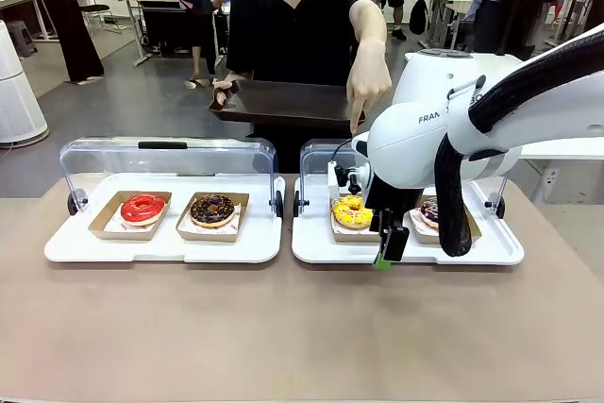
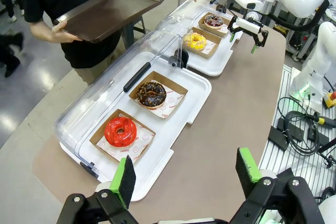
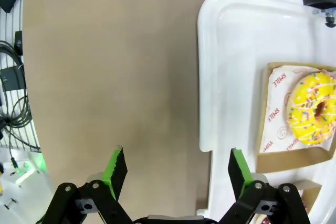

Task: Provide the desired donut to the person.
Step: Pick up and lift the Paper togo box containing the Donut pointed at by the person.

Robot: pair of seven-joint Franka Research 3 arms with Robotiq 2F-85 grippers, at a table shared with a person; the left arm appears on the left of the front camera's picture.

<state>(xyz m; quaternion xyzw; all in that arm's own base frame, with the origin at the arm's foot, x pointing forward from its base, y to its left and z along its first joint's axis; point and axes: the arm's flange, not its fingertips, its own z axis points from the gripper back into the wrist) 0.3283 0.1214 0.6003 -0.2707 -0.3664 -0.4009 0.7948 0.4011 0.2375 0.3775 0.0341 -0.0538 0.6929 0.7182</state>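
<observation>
The person (image 1: pixel 302 25) at the far side pointed a gloved hand (image 1: pixel 366 82) down at the yellow sprinkled donut (image 1: pixel 352 211), which sat in its card tray (image 3: pixel 283 162) at the left of the right-hand white tray (image 1: pixel 311 247). Our right gripper (image 1: pixel 385 257) hung just on its near side, jaws wide and empty; our left gripper (image 2: pixel 185 174) also stood wide. We judged the donut light, soft and easily smeared, so best taken by the card tray's stiff rim.

A robotics lab in an open hall is suggested by a white robot arm (image 1: pixel 444 115) mounted at a brown bench (image 1: pixel 283 327), cables (image 2: pixel 296 129) bundled alongside, a grey floor (image 1: pixel 142 110) and further work tables (image 1: pixel 564 149) set behind.
</observation>
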